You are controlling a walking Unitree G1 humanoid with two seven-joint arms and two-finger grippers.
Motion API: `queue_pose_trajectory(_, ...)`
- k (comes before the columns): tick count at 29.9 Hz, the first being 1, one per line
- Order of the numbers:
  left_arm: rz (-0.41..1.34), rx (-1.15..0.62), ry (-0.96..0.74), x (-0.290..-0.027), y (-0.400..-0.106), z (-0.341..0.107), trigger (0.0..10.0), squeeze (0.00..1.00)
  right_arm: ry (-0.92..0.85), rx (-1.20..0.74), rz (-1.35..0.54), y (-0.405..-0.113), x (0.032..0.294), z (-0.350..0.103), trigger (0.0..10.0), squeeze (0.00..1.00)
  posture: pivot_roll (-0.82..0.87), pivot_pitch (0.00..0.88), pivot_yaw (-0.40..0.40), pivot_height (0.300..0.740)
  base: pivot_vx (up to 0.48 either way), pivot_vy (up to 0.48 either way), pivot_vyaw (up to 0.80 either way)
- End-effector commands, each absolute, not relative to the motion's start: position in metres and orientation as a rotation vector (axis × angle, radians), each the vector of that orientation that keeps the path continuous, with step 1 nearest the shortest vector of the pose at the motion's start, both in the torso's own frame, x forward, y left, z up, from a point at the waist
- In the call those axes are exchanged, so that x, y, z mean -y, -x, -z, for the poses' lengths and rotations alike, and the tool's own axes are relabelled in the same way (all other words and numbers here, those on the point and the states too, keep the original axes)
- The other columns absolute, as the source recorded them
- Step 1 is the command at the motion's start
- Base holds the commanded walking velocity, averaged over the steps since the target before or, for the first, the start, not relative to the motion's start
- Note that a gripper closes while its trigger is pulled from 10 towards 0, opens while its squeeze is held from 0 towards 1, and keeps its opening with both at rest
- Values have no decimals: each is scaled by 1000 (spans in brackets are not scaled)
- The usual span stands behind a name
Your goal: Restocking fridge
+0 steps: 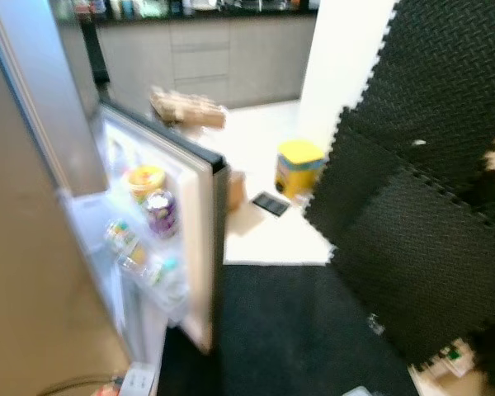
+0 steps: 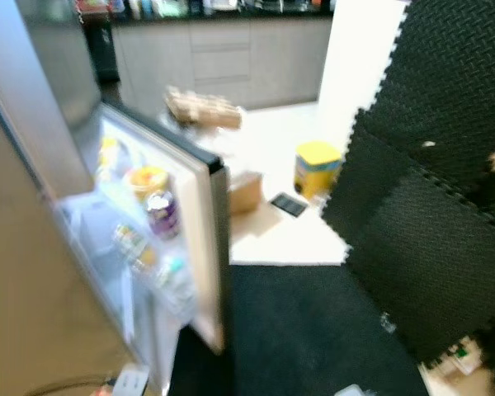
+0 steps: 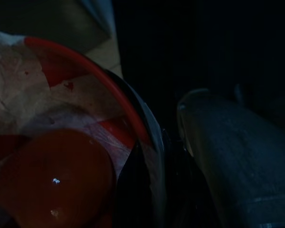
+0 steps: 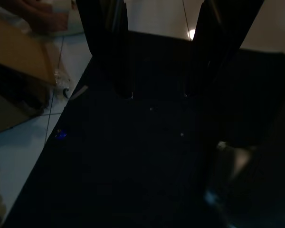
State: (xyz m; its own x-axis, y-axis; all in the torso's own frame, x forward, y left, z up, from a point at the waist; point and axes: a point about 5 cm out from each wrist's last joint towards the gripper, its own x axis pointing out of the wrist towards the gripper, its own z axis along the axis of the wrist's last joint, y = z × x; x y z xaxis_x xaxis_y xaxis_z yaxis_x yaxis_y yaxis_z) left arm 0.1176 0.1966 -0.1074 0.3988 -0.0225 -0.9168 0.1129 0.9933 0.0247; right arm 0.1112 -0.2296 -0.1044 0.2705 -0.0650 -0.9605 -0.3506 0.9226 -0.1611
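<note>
I noted the fridge door (image 1: 200, 206) stood open for loading; my left end effector (image 3: 147, 190) held a red-rimmed container (image 3: 61, 142) — right end effector (image 4: 156, 92) hung wide, empty.

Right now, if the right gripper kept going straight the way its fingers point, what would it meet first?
Probably the black floor mat: the right gripper hangs open above it with nothing between. Depth is unclear in this dark view.
</note>
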Motion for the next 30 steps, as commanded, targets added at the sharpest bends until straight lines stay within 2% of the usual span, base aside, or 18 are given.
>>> queue_pose_trajectory(1,103,-1221,-95,-194,-102,112,10000,0,379,-1253,-209,-118,232,101,10000,0,-18,0,-2,740,0,-480,0)
queue_pose_trajectory(9,93,-1220,-85,-194,-102,113,10000,0,344,-1239,-234,-122,230,101,10000,0,-19,0,-4,740,0,-422,0)
queue_pose_trajectory(30,89,-1216,-72,-191,-103,113,10000,0,334,-1253,-281,-119,227,102,10000,0,-24,0,-5,740,0,0,780)
